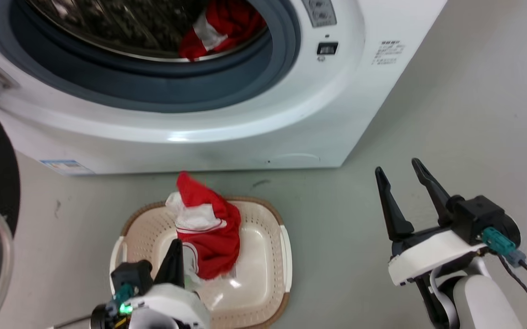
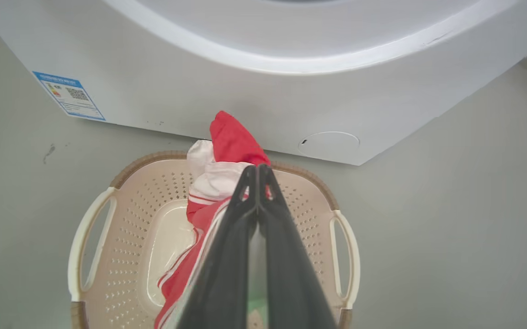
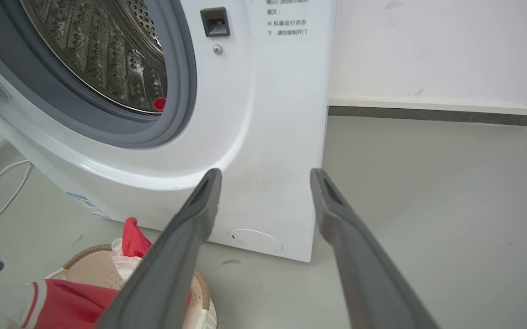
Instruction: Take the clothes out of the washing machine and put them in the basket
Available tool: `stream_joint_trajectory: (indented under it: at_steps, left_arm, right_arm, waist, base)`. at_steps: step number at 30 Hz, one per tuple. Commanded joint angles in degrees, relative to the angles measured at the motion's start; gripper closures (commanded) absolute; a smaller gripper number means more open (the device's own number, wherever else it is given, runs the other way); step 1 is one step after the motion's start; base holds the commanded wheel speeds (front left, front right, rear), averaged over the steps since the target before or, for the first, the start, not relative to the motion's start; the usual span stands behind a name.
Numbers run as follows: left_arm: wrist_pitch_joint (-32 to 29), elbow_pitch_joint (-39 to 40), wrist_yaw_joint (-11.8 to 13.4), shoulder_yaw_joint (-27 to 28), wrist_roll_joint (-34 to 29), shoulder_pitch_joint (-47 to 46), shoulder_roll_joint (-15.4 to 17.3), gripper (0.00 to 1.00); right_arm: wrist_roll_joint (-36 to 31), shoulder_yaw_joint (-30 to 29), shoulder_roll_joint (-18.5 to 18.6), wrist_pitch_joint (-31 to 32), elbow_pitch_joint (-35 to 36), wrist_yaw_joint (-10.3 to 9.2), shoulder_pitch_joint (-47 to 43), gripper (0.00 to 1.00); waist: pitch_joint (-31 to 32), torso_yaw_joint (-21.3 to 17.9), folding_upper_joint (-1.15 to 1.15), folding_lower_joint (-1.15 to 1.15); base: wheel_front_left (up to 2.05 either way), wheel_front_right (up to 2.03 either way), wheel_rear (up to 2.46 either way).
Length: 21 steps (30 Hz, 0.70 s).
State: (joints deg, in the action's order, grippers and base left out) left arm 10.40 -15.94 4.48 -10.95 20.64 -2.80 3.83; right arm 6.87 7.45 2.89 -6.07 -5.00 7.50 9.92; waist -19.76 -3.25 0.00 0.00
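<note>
**Red garment over the basket, another left in the drum**

The red garment (image 1: 206,233), with its white panel and stripe trim, hangs over the middle of the basket (image 1: 263,206). Its lower folds dip inside the rim, though I can't tell whether they touch the bottom. The left gripper (image 2: 257,170) reaches in from the near side of the basket, its two dark fingers pinched tight on the cloth, so the garment isn't released yet.

Just behind the basket stands the washing machine (image 1: 290,132), and up in its drum (image 1: 121,23) lies a second red piece (image 1: 224,25). Well off to the right of the basket, the right gripper (image 1: 396,165) hovers over the floor (image 1: 473,114), fingers spread and holding nothing.

By my reckoning the job is about half done: drop this one, then fetch the other.
</note>
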Motion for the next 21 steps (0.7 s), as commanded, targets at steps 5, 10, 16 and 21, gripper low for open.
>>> stream_joint_trajectory:
  at_steps: [5,10,16,21]
  left_arm:
    - [3.15,-14.41,-1.42,2.03,1.37,-10.11,0.08,1.0]
    - [4.49,-25.53,-2.43,3.89,1.49,-19.04,0.69,1.0]
    - [4.87,-37.01,-2.73,5.54,1.63,-28.17,1.54,1.0]
    - [4.91,-45.48,-2.38,6.49,2.05,-34.07,2.19,1.0]
  right_arm:
    - [-0.66,0.47,-0.03,-0.11,0.88,-0.03,2.67,0.0]
    - [-0.36,0.87,-0.04,-0.54,1.09,-0.03,4.49,0.0]
    - [0.41,1.63,-0.04,-1.99,0.18,-0.03,6.77,0.0]
    - [1.11,2.92,-0.03,-3.2,-0.9,-0.03,8.38,0.0]
  waist:
    - [-7.43,-2.03,0.0,0.0]
    - [-12.63,-3.57,0.0,0.0]
    - [-18.06,-5.46,0.0,0.0]
    - [-21.33,-7.07,0.0,0.0]
  base:
    - [0.0,0.0,0.0]
    - [0.0,0.0,0.0]
    - [0.0,0.0,0.0]
    - [0.0,0.0,0.0]
